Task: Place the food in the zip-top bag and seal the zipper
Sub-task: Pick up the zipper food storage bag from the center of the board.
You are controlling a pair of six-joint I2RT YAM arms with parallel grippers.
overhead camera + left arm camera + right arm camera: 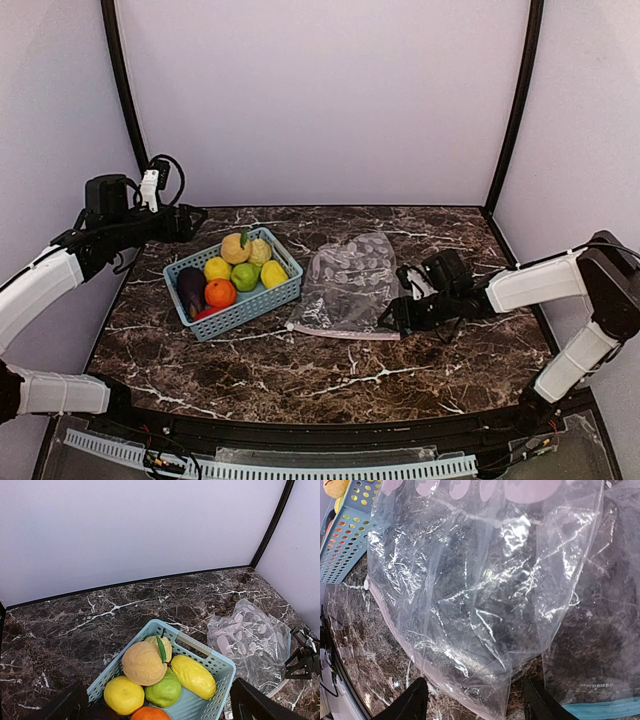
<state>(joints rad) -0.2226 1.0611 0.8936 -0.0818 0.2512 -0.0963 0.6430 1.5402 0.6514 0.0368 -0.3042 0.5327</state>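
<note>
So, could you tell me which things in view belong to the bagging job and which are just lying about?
Part of the job: toy fruits and vegetables, in the basket; clear zip-top bag beside it.
Just there: light-blue basket; marble table.
</note>
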